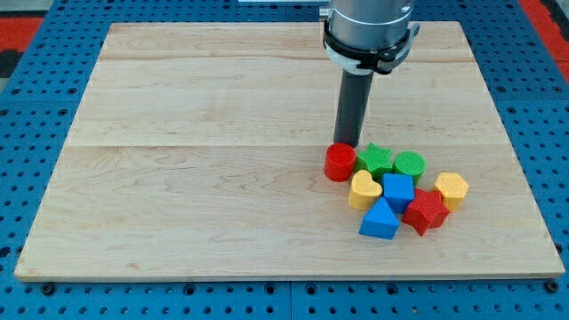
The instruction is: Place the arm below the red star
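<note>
The red star [426, 212] lies at the lower right of a tight cluster of blocks on the wooden board [204, 160]. My tip [348, 144] stands at the cluster's upper left, just above and touching or nearly touching the red cylinder [340, 163]. The tip is up and to the left of the red star, with other blocks between them.
The cluster also holds a green star [375, 160], a green cylinder [409, 165], a yellow heart [364, 189], a blue cube [397, 191], a blue triangular block [380, 220] and a yellow hexagon [452, 188]. A blue pegboard [36, 107] surrounds the board.
</note>
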You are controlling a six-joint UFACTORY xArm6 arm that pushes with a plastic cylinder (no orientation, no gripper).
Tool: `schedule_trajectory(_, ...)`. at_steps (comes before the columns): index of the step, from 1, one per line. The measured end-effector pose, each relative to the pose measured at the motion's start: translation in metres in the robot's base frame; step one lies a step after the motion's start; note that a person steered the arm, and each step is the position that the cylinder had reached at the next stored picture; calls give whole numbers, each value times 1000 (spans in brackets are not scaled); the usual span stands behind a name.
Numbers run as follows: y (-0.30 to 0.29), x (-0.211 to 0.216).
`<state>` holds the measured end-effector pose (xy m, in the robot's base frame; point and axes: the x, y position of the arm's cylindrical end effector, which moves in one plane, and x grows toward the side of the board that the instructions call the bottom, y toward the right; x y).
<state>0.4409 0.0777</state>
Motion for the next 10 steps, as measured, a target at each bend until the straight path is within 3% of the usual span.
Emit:
schedule_trajectory(1, 59, -56)
schedule_trajectory(2, 152, -72)
schedule_trajectory(3, 239, -40)
schedule_trajectory(4, 267, -1)
schedule_trajectory(6, 234, 148)
schedule_trajectory(7, 174, 160)
schedule_trajectory(8, 162, 150)
schedule_trajectory(9, 93, 150)
schedule_trajectory(10, 62, 133)
